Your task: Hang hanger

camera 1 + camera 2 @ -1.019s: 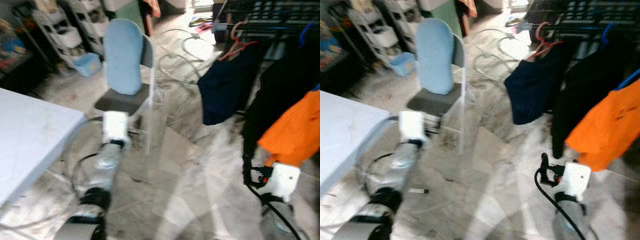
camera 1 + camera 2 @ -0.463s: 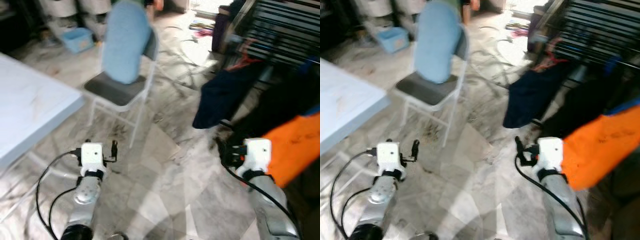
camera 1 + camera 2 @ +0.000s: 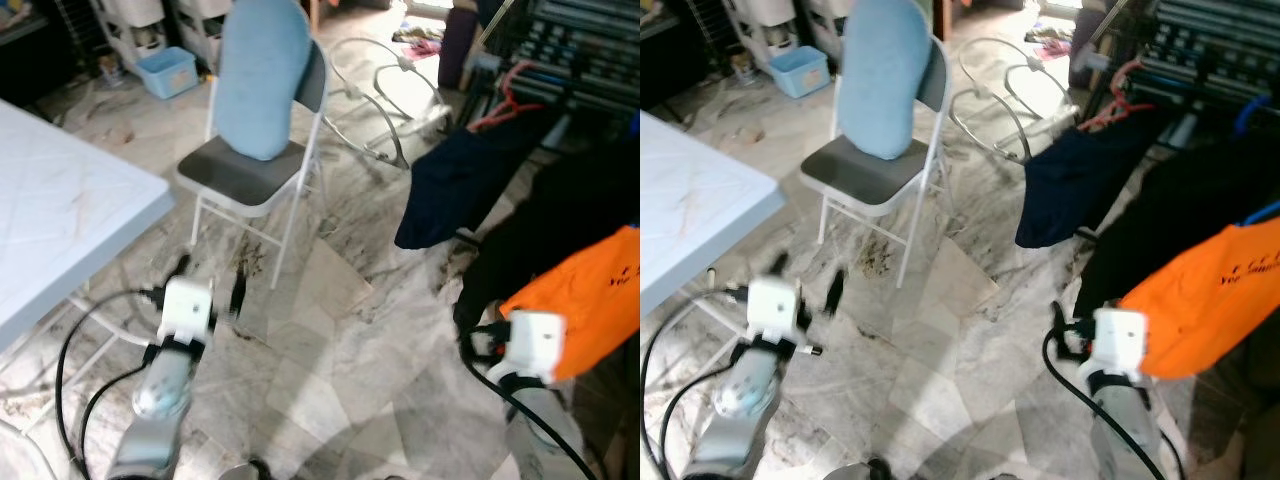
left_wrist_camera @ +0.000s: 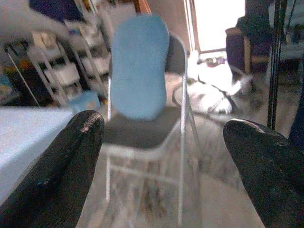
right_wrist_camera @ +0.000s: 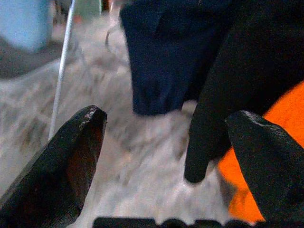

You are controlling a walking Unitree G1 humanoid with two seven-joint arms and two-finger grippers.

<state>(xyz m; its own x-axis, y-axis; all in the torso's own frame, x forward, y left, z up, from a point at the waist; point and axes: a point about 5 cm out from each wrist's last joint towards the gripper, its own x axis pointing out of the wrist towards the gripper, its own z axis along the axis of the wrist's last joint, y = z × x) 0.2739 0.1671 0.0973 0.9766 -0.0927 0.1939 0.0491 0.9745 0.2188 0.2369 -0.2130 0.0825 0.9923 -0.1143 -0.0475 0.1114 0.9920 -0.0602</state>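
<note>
The left gripper (image 3: 208,288) is smeared by motion in the head views, so its fingers are seen clearly only from the wrist, spread wide. The right gripper (image 5: 164,156) is largely hidden behind its white wrist housing (image 3: 533,345). Ahead of its jaws, the orange garment (image 3: 590,300) is cut off by the frame edge.

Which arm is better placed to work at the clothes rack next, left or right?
Right, probably. The right gripper sits open beside the orange garment and black garment hanging on the rack. The left gripper, also open, faces the chair, away from the rack.
</note>
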